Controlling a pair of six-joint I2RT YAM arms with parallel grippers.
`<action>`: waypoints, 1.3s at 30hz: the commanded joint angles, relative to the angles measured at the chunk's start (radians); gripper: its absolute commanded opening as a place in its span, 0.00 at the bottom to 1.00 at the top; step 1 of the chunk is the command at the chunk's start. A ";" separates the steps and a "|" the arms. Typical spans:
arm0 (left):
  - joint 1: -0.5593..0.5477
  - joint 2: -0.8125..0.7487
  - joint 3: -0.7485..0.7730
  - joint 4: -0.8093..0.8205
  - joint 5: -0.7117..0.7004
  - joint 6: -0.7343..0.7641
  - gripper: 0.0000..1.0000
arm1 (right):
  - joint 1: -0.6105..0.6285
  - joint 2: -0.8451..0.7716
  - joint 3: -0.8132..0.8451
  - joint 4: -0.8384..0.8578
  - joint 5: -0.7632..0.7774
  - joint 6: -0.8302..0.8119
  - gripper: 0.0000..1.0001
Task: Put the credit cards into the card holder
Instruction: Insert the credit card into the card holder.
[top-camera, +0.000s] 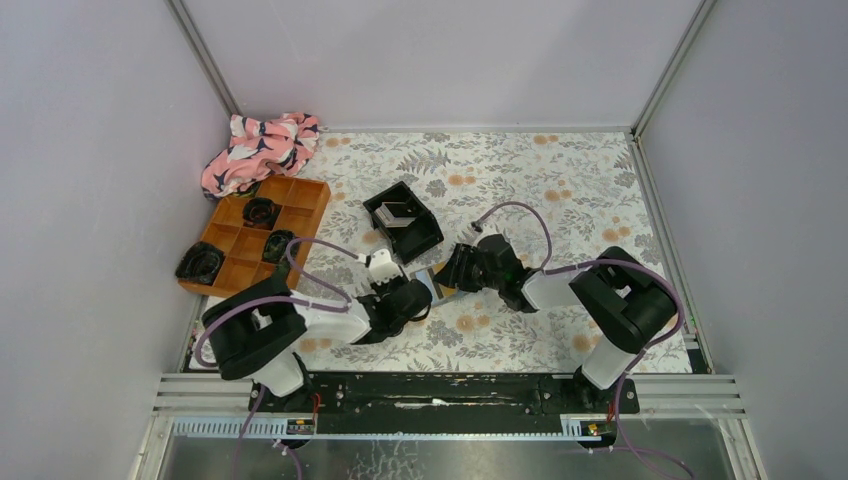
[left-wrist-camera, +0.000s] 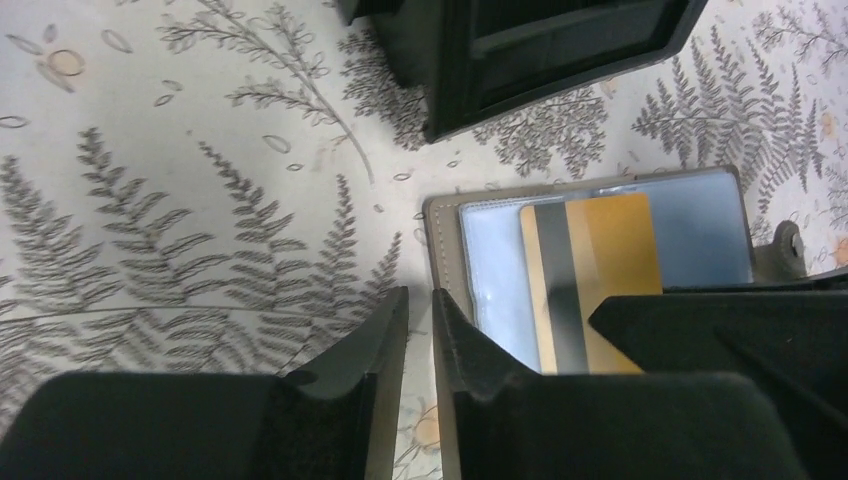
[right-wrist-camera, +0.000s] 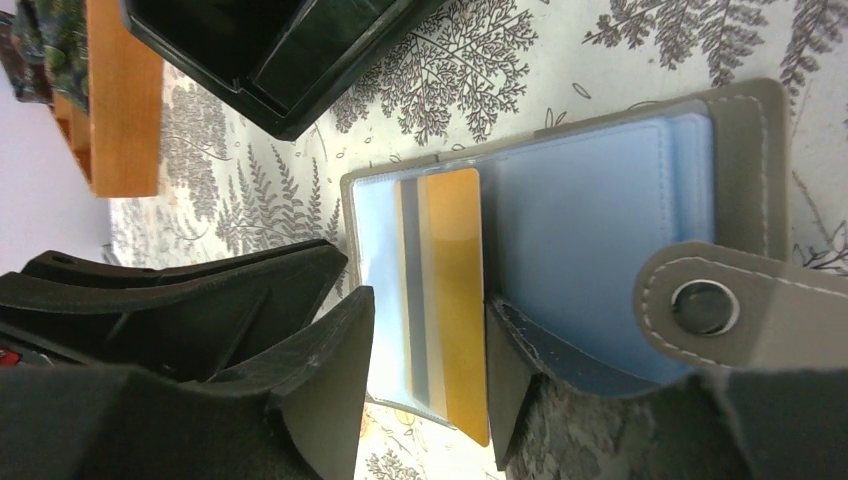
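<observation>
The gold card (right-wrist-camera: 450, 300) looks only partly in the card holder (right-wrist-camera: 745, 150), right end effector (right-wrist-camera: 428, 305) spread astride it, left end effector (left-wrist-camera: 420, 300) pinched nearly together alongside: a skewed push could buckle it.

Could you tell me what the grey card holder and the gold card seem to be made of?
Grey-taupe folding card holder: probably matte faux leather, going by its stitched edges and metal-looking snap. Gold rectangular card: smooth, slightly glossy plastic with a dark stripe.

A matt grey-taupe, stitched leather-look card holder (right-wrist-camera: 745, 150) has glossy clear plastic sleeves (right-wrist-camera: 590, 240) and a metal snap (right-wrist-camera: 704, 306). Its gold plastic credit card (right-wrist-camera: 450, 290) shines. At eleven o'clock, a smooth black plastic tray (right-wrist-camera: 300, 70) looks glossy.
</observation>
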 joint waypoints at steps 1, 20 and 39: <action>-0.014 0.134 -0.016 -0.115 0.104 0.017 0.22 | 0.005 -0.014 0.016 -0.244 0.110 -0.128 0.51; -0.015 0.241 0.023 -0.091 0.124 0.021 0.17 | 0.063 -0.041 0.188 -0.575 0.271 -0.341 0.53; -0.025 0.282 0.035 -0.008 0.172 0.025 0.16 | 0.116 0.015 0.254 -0.687 0.375 -0.385 0.57</action>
